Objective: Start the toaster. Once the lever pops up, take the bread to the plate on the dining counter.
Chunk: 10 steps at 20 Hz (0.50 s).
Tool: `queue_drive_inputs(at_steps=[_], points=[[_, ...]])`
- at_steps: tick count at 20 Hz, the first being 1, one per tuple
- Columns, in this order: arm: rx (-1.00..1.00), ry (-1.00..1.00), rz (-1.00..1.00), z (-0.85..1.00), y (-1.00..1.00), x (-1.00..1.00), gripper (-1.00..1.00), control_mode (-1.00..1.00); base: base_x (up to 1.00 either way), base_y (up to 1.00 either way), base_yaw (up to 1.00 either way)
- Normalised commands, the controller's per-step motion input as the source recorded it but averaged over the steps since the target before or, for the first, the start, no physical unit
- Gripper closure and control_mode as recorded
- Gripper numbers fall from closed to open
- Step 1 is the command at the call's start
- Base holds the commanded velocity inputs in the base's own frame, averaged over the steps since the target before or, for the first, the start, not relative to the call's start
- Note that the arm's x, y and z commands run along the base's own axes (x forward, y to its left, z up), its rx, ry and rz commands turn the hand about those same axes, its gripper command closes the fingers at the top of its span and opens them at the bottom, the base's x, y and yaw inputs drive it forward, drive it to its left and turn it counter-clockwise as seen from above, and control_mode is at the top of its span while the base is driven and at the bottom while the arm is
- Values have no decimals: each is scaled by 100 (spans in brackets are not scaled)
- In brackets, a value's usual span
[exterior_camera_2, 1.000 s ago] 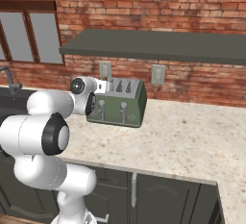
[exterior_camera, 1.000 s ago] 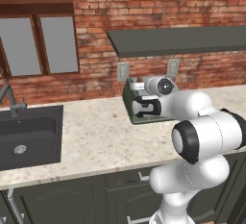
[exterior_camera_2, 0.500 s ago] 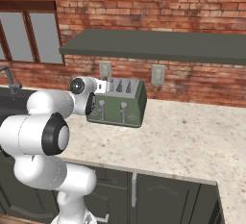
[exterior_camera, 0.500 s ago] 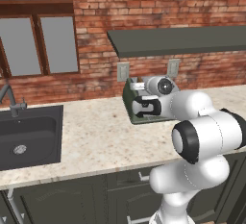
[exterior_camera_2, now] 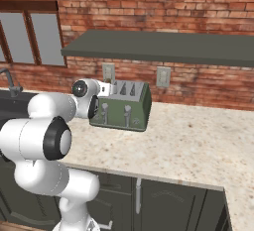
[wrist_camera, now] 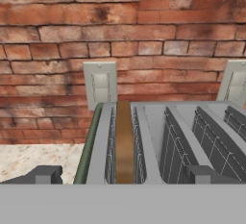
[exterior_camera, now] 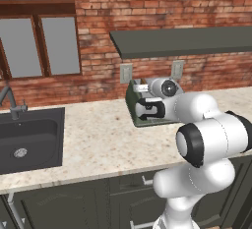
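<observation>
1. Apparently nothing has changed over the last second: the arm holds the same pose in both base views, and the worktop (exterior_camera_2: pixel 198 141) scene looks identical, so the task has not advanced
2. Largest of the task's things, the toaster (exterior_camera_2: pixel 126 108) sits on the worktop against the far brick wall, below the shelf (exterior_camera_2: pixel 163 46), with its silver levers on the near face
3. Next, the gripper (wrist_camera: pixel 122 177) hovers just above the toaster's near left edge, its jaws spread wide and holding nothing
4. Smallest, the bread (wrist_camera: pixel 124 143) stands on edge in the leftmost slot, seen from the hand view
5. My judgement: the lever still needs pressing, so toasting has not started
</observation>
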Motion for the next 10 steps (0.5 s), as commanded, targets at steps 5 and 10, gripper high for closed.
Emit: queue_drive_inputs(at_steps=[5, 10], points=[[0, 0, 0, 0, 0, 0, -100, -100, 0, 0, 0], [0, 0, 0, 0, 0, 0, -100, -100, 0, 0, 0]])
